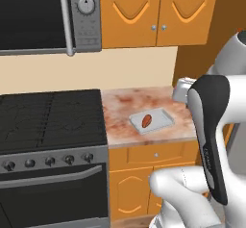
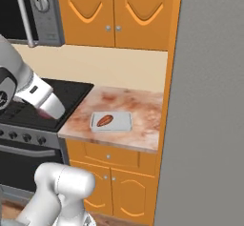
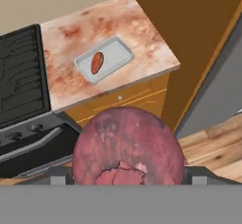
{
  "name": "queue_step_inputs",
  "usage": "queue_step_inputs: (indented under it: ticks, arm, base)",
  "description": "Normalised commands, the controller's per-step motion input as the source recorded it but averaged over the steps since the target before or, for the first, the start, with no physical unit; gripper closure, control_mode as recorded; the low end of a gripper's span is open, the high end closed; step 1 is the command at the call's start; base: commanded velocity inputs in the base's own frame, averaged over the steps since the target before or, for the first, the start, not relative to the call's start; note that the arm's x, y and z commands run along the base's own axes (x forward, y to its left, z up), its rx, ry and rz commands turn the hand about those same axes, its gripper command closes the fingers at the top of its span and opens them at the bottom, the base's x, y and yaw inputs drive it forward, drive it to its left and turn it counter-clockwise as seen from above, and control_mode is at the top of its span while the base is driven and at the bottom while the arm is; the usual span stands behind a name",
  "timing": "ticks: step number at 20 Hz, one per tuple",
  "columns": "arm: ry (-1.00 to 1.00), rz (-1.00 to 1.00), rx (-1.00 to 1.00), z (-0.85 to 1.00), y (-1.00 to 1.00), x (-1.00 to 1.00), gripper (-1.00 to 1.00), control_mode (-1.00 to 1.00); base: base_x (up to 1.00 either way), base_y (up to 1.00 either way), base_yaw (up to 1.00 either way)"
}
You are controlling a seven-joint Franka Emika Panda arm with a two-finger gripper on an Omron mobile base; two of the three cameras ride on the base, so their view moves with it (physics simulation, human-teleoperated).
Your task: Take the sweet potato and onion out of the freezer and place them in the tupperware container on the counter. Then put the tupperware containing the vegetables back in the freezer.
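The onion (image 3: pixel 126 145), a purplish-red ball, looms large at the bottom of the hand view, and my gripper (image 3: pixel 127 178) is shut on it, hanging in front of the counter and over the floor. The sweet potato (image 1: pixel 147 121) (image 2: pixel 104 120) (image 3: pixel 97 63) lies in the left half of the tupperware container (image 1: pixel 164 118) (image 2: pixel 124 121) (image 3: pixel 118 53). That grey tray rests on the marbled counter (image 1: pixel 122 107) (image 2: pixel 143 106) (image 3: pixel 71 34). The freezer (image 2: pixel 209 101) (image 3: pixel 222 72) stands to the right of the counter as a plain grey wall.
A black stove (image 1: pixel 48 116) (image 3: pixel 19 72) adjoins the counter on the left, with a microwave (image 1: pixel 43 15) above it. Orange wall cabinets (image 2: pixel 119 10) hang over the counter. A brown side panel (image 3: pixel 189 29) separates counter and freezer. Wooden floor (image 3: pixel 217 147) lies below.
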Motion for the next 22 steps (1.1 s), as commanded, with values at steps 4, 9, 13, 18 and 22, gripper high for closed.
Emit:
queue_step_inputs:
  ticks: [4,9,13,18,22]
  arm:
    - [0.05,-0.08,0.00,-0.20,0.00,0.42,1.00,-1.00]
    - [0.12,-0.11,0.00,-0.55,0.00,0.83,1.00,-1.00]
    - [0.12,-0.01,0.00,-0.79,-0.06,0.97,1.00,-1.00]
    - [0.09,0.02,0.00,-0.77,-0.12,1.00,1.00,-1.00]
    - [0.03,0.10,0.00,-0.76,-0.11,0.98,1.00,-1.00]
  base:
    - [0.44,0.05,-0.08]
    - [0.00,0.00,0.00]
    - [0.00,0.00,0.00]
    - [0.00,0.00,0.00]
    - [0.00,0.00,0.00]
